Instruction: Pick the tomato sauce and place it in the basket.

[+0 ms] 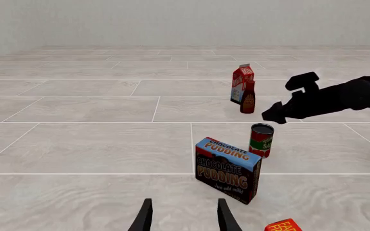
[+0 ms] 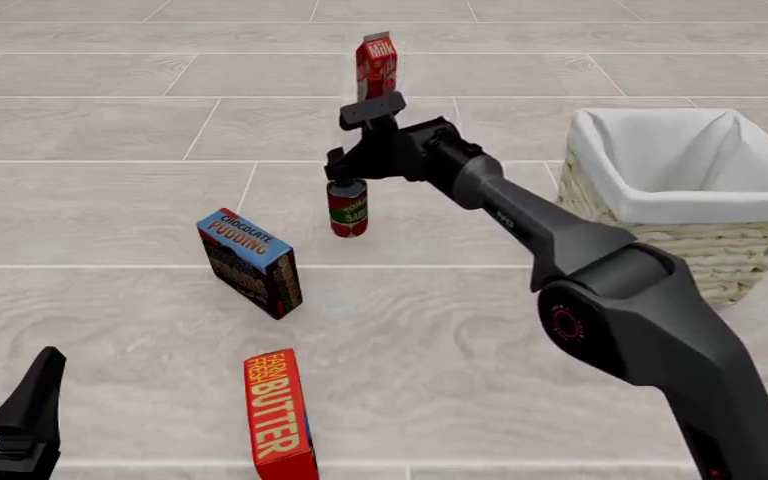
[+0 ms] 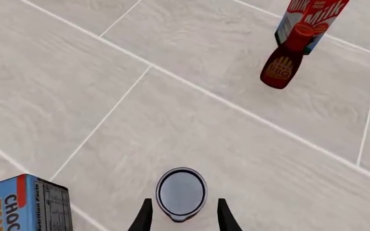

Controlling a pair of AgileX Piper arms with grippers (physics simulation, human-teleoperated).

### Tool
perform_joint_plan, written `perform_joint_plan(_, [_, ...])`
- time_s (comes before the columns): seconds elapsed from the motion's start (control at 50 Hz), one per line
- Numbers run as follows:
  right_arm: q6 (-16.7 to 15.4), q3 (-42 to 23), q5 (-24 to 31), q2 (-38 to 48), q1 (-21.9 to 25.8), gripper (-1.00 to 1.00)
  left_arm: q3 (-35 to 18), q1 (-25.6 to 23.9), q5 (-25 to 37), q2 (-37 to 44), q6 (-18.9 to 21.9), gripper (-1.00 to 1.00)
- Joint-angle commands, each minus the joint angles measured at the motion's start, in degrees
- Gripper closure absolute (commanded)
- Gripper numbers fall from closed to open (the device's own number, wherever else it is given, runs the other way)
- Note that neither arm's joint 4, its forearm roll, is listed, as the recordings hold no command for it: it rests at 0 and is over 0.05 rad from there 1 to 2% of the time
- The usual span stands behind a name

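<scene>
Half of the dark brown bottle (image 2: 357,176) hides behind the outstretched right gripper (image 2: 345,172), jaws open over the small red-and-green tin can (image 2: 347,209); left gripper (image 1: 183,217) open, low.

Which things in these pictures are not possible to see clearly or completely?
- Basket: front view, interior floor hidden by its cloth liner; left wrist view shows only an edge.
- BBQ bottle: front view, hidden behind the right end effector.
- Tomato sauce: right wrist view, only its top shows.
- Butter box: cut off by the bottom edge, front view.
</scene>
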Motion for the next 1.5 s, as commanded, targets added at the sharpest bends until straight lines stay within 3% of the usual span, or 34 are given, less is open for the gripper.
perform_joint_plan(0.02, [0.1, -1.9, 0.8, 1.4, 0.0, -1.00, 0.0, 0.0, 0.0, 0.0, 0.0, -1.00])
perform_joint_plan(1.06, [0.5, -14.5, 6.6, 9.9, 0.2, -1.00, 0.0, 0.0, 0.0, 0.0, 0.0, -1.00])
perform_joint_plan(1.5, [0.6, -16.0, 7.2, 11.6, 0.5, -1.00, 0.0, 0.0, 0.0, 0.0, 0.0, -1.00])
